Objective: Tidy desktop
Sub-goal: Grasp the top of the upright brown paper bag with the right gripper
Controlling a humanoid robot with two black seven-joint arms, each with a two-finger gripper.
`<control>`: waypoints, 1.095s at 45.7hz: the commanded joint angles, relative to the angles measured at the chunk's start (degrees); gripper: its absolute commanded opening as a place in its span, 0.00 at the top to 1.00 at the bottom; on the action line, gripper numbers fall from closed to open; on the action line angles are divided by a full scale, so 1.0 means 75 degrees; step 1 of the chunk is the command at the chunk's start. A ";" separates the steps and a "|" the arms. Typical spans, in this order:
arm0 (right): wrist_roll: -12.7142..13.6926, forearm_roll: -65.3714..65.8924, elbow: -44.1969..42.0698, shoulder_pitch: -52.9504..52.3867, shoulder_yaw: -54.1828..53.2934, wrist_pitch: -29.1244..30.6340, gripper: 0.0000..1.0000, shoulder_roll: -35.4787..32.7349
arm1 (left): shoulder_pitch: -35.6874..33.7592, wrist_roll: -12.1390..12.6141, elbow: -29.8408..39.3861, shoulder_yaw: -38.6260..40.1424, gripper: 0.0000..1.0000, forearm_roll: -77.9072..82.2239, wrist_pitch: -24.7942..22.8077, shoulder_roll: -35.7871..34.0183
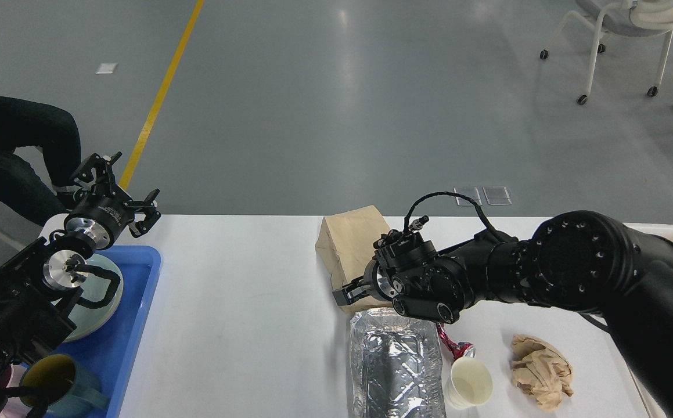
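Observation:
The white desktop [237,302] holds a brown paper bag [351,244] at its far middle, tilted with its far end raised. My right gripper [348,294] is at the bag's near left corner. One dark finger lies across that edge and the other is hidden, so I cannot tell whether it grips. In front of the bag lie a foil tray [391,360], a red wrapper [452,345], a white paper cup [468,383] and a crumpled brown paper [539,371]. My left gripper [122,188] is open and empty above the table's far left corner.
A blue tray [133,325] at the left edge holds a pale plate [101,307] and a teal mug [60,380]. A white bin's rim [670,231] shows at the right edge. A person's leg [11,151] is beyond the left corner.

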State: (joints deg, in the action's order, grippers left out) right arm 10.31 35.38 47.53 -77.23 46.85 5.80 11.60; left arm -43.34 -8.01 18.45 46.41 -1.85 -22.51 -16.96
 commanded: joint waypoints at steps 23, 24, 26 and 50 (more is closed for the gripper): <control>0.0009 -0.0183 -0.0501 0.0430 -0.0036 -0.0773 0.47 -0.0058 | 0.0001 0.0001 0.0001 0.0000 0.03 0.0000 0.0001 -0.0001; 0.0009 -0.0183 -0.0478 0.0419 -0.0036 -0.0773 0.56 -0.0035 | 0.0001 0.0001 0.0001 0.0000 0.03 0.0000 0.0001 -0.0001; -0.0003 -0.0183 -0.0478 0.0407 -0.0047 -0.0727 0.75 -0.0058 | 0.0001 0.0001 0.0001 0.0000 0.03 0.0000 0.0001 -0.0001; -0.0003 -0.0558 -0.0407 0.0020 -0.0821 -0.0715 1.00 -0.0562 | 0.0001 0.0001 0.0001 0.0000 0.03 0.0000 0.0001 -0.0001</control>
State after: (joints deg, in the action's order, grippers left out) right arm 10.32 31.93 44.50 -74.99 43.37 0.25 10.13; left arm -43.34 -8.00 18.46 46.35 -1.85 -22.50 -16.96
